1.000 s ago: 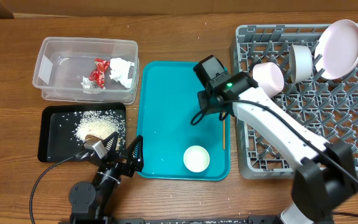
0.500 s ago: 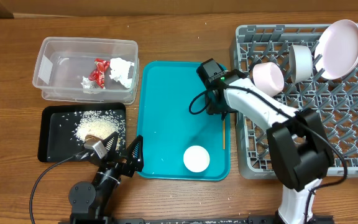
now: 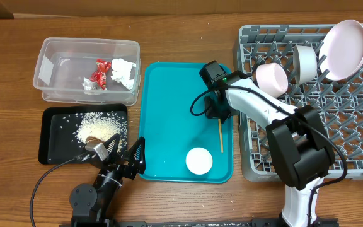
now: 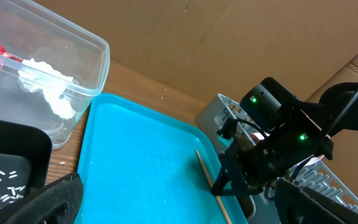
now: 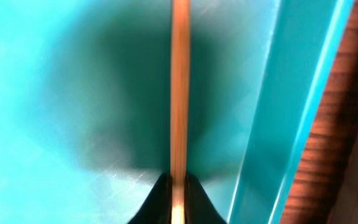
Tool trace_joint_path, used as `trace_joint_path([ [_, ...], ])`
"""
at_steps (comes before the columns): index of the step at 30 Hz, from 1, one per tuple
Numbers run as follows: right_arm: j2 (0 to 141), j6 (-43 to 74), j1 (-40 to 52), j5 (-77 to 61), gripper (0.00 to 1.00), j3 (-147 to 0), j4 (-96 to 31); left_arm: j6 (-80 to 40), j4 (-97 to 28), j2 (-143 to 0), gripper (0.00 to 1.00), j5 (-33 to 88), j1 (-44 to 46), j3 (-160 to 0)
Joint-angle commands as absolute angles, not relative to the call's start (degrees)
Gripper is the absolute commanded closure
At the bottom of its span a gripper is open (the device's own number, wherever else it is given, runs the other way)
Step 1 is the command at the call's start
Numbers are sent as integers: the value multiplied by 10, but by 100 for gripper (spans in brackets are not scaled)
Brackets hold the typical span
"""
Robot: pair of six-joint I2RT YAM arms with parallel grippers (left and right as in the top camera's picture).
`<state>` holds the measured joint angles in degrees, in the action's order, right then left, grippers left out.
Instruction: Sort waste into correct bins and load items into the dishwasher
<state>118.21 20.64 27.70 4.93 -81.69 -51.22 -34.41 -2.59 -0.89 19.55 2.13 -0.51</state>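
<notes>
My right gripper [image 3: 219, 117] is down on the teal tray's right side, shut on the middle of a thin wooden chopstick [image 3: 220, 136]. In the right wrist view the chopstick [image 5: 179, 93] runs straight out from between the closed fingertips of the right gripper [image 5: 178, 182]. A small white cup [image 3: 199, 161] stands on the tray near its front edge. My left gripper [image 3: 126, 157] hangs open and empty at the tray's front left corner. The grey dish rack [image 3: 307, 126] holds a pink plate [image 3: 344, 49], a pink bowl [image 3: 271, 79] and a greyish-white bowl [image 3: 305, 63].
The teal tray [image 3: 169, 107] lies mid-table. Left of it, a clear tub [image 3: 62, 47] holds a red wrapper [image 3: 99, 74] and a white napkin [image 3: 123, 72]. In front of the tub, a black tray [image 3: 54, 135] holds rice [image 3: 96, 129] with brown scraps.
My right gripper moved down to the chopstick and closed on it. The chopstick has shifted a little left from the tray's wall. The left arm has not moved.
</notes>
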Motion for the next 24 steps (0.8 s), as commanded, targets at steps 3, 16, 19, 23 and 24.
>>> trace_joint_path([
  [3,1174,206,281,39,96,-831,-536,-349,-26,-3,0,204,19,-3],
  [16,930,185,227,274,96,-874,-528,-349,-26,-3,0,204,19,-3],
  [19,936,110,197,248,96,-871,-504,-349,-26,-3,0,204,19,-3],
  [23,959,70,163,185,96,-846,-482,-349,-26,-3,0,204,19,-3],
  [24,967,71,158,176,96,-843,-482,-349,-26,-3,0,204,19,-3],
])
